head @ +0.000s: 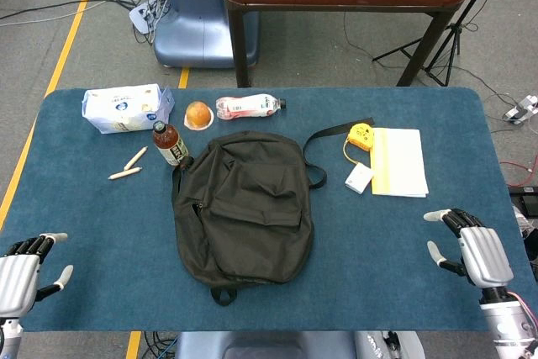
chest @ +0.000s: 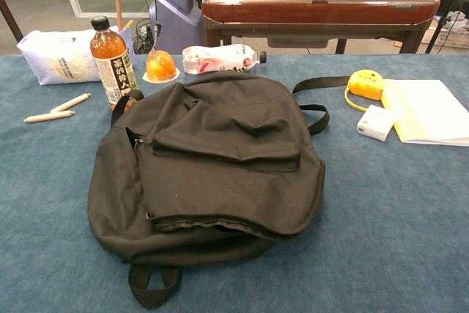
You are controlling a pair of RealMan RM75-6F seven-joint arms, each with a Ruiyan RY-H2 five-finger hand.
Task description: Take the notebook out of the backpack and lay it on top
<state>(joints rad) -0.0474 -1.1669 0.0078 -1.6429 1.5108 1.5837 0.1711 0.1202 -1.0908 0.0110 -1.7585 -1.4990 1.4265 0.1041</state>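
Black backpack [head: 244, 206] flat at the middle of the blue worktop [head: 403, 258], front pocket up, strap trailing right toward a yellow tape measure [head: 361, 134]. Notebook [head: 398, 161] with pale yellow cover closed on the worktop right of the backpack, well apart from it, a small white box [head: 359, 178] just beside its left edge. Behind the backpack: tea bottle [head: 169, 142] upright, orange cup [head: 198, 115], clear bottle [head: 249, 107] on its side, white pack [head: 126, 108], two pale sticks [head: 129, 166]. Left robot hand [head: 23, 265] at the near left edge, right robot hand [head: 471, 243] near the right edge, both empty, fingers spread, touching nothing.
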